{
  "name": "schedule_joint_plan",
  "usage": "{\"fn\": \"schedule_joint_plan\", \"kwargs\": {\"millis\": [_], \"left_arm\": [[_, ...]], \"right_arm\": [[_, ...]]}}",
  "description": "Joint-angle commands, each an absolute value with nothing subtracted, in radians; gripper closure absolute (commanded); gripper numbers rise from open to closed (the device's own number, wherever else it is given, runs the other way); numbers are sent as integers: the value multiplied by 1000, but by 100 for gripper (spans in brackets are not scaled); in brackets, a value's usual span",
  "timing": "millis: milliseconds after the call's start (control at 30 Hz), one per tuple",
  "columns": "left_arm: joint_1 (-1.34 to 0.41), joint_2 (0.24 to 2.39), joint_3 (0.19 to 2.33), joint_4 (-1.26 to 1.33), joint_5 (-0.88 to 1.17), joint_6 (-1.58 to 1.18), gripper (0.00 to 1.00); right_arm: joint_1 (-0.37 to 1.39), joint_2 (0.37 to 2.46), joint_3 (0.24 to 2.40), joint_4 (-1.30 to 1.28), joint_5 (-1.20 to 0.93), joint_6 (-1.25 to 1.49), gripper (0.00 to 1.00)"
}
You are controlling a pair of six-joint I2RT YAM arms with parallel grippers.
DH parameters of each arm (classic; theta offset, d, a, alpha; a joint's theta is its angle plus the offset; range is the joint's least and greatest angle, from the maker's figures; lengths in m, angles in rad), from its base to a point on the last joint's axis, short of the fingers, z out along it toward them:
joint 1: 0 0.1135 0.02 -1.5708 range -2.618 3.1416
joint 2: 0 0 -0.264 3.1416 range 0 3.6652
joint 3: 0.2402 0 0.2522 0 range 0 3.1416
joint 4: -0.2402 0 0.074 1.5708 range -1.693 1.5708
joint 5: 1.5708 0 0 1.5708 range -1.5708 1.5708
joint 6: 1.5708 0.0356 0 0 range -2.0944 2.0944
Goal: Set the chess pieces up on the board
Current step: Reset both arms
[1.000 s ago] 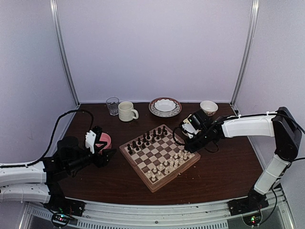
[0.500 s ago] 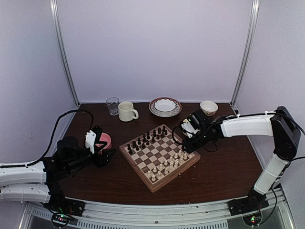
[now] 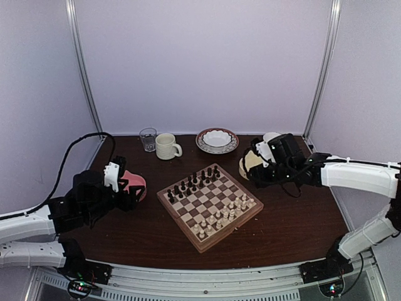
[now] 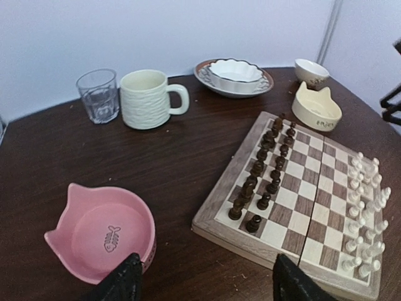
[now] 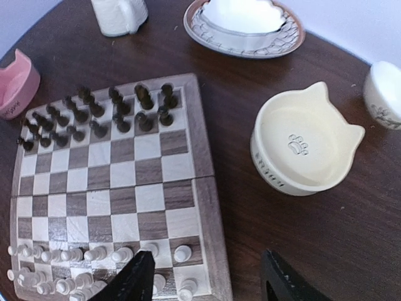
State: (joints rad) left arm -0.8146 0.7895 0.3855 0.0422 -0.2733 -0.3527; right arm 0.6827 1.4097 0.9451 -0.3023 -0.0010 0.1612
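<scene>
On one board [image 3: 209, 201], two rows of chess pieces [image 3: 226, 214], one mug [image 3: 166, 146]

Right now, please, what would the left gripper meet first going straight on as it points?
Probably the near corner of the board, by the dark pieces; the left gripper points at it, and the pink bowl sits left of that line. Depth is unclear.
</scene>
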Motion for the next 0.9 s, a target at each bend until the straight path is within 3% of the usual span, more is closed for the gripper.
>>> {"fn": "schedule_joint_plan", "kwargs": {"millis": [0,33,233,400,500,600,700,867], "left_arm": [[-818,759,482,-188,-452,-468,13],[-818,756,492,-217,-463,-475,4],[-798,852,686,-428,-585,-507,3],[-736,943,799,-455,-642,-371,2],[-644,949,776,-375,-615,-302,2],[-521,942,703,-240,-491,-223,2],[-449,951,608,-109,-466,-118,2],[-342,971,532,-6,-412,-80,2]], "right_arm": [[676,1231,820,-154,231,147,33],[676,1188,786,-121,277,138,30],[655,975,616,53,514,128,3],[611,898,376,476,697,-131,0],[539,904,281,656,594,-248,1],[375,961,320,531,356,-188,1],[224,1124,310,654,210,-129,1],[131,1468,309,1023,131,-155,1]]}}
